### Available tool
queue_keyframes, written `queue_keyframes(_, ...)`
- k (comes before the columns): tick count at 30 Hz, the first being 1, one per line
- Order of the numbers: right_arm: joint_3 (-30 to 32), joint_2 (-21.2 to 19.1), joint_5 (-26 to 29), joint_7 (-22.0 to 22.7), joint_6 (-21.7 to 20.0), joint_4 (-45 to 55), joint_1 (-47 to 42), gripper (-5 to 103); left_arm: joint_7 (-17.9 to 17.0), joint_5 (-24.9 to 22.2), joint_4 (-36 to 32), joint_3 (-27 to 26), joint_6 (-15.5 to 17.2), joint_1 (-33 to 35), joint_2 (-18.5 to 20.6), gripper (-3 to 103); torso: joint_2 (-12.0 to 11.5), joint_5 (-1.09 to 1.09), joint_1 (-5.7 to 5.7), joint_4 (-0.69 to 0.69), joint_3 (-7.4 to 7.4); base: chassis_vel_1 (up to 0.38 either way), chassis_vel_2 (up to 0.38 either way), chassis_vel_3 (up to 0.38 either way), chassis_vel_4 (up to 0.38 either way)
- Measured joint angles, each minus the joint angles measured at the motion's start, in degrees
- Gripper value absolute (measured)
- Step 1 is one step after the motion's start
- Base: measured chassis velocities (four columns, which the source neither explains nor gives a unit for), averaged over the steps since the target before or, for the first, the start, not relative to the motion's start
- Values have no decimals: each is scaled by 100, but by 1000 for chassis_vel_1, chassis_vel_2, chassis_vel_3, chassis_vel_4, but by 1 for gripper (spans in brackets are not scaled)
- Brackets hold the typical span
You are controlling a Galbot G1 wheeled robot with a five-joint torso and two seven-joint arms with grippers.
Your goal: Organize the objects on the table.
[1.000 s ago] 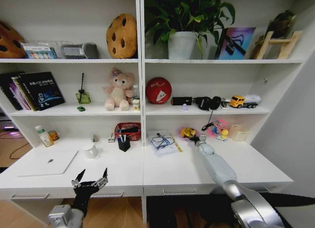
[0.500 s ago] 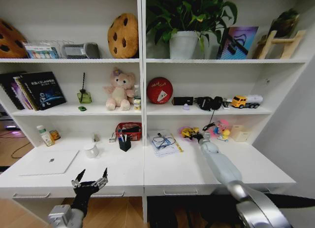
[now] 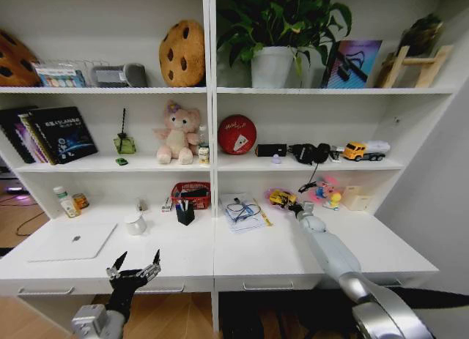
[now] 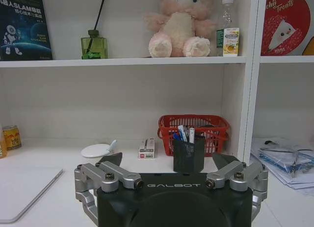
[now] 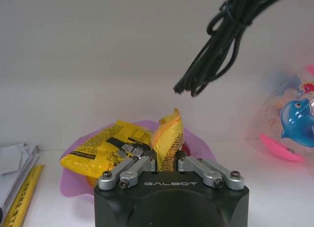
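Yellow snack packet (image 5: 164,138) pinched in right gripper (image 5: 167,164), tips hidden; left gripper (image 3: 134,266) spread, empty.

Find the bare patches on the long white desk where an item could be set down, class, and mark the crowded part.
Bare desk lies in front of the papers, also between the laptop and the black pen cup. Crowded: the back edge, where mug, red basket and yellow packet sit.
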Motion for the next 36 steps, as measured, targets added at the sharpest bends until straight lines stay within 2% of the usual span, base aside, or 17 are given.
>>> queue_keyframes(10,-279,137,-35,-29,51,-307,247,13,0,0,0,0,0,0,0,100,0,1,0,2,0,0,0,0,0)
queue_keyframes(12,-265,115,-41,37,8,-186,143,22,0,0,0,0,0,0,0,100,0,1,0,0,0,0,0,0,0)
queue_keyframes(15,-196,32,-37,98,-73,26,16,28,0,0,0,0,0,0,0,100,0,1,0,0,0,0,0,0,0)
queue_keyframes(17,-121,-90,25,139,-193,306,-122,44,0,0,0,0,0,0,0,100,0,1,0,0,0,0,0,0,0)
queue_keyframes(22,25,-305,72,186,-389,846,-379,44,0,0,0,0,0,0,0,100,0,1,0,0,0,0,0,0,0)
queue_keyframes(23,90,-368,90,205,-494,1030,-463,61,0,0,0,0,0,0,0,100,0,2,0,0,0,0,0,0,0)
queue_keyframes(25,201,-482,107,223,-621,1334,-608,61,0,0,0,0,0,0,0,100,0,1,0,0,0,0,0,0,0)
queue_keyframes(26,265,-567,108,246,-658,1536,-714,71,0,0,0,0,0,0,0,100,0,1,0,0,0,0,0,0,0)
queue_keyframes(27,325,-671,107,270,-675,1756,-837,71,0,0,0,0,0,0,0,100,0,2,0,1,0,0,0,0,0)
queue_keyframes(28,408,-814,123,290,-697,2083,-1016,82,0,0,0,0,0,0,0,100,0,2,0,-1,0,0,0,0,0)
queue_keyframes(29,408,-814,123,290,-697,2083,-1016,82,0,0,0,0,0,0,0,100,0,2,0,-1,0,0,0,0,0)
queue_keyframes(31,570,-1044,228,315,-742,2666,-1362,82,1,0,0,0,0,0,0,100,0,1,0,0,0,0,0,0,0)
queue_keyframes(32,805,-1256,396,354,-835,3339,-1828,93,1,0,0,0,0,0,0,100,0,0,0,2,0,0,0,0,0)
queue_keyframes(33,1027,-1378,563,396,-945,3819,-2230,93,0,0,0,0,0,0,0,100,0,0,0,3,-1,0,0,0,0)
queue_keyframes(34,1027,-1378,563,396,-945,3819,-2230,93,0,0,0,0,0,0,0,100,0,0,0,3,-1,0,0,0,0)
queue_keyframes(35,1318,-1515,797,465,-1085,4461,-2786,99,-1,0,0,0,0,0,-1,100,0,3,0,-1,-1,0,0,0,0)
queue_keyframes(36,1561,-1607,968,545,-1155,5057,-3271,99,1,0,0,0,0,0,1,100,0,4,0,-5,-1,0,0,0,0)
